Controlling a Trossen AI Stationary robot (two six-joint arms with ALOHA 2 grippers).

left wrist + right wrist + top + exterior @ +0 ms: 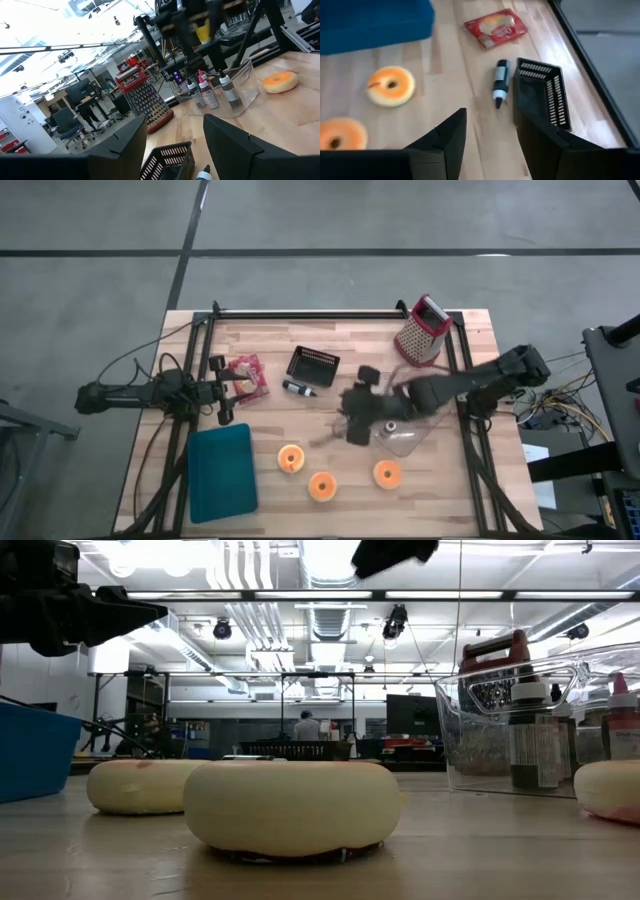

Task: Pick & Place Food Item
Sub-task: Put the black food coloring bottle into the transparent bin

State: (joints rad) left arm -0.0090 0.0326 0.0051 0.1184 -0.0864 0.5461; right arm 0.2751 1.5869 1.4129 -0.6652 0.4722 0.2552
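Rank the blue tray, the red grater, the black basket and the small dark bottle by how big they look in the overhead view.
1. blue tray, clearly largest
2. red grater and black basket: close in apparent size, so I would not rank one above the other
3. small dark bottle, smallest

One camera looks straight down on the whole table [300,340], one sits level at its surface close behind a donut [292,806], and both wrist cameras share the black basket [540,92].
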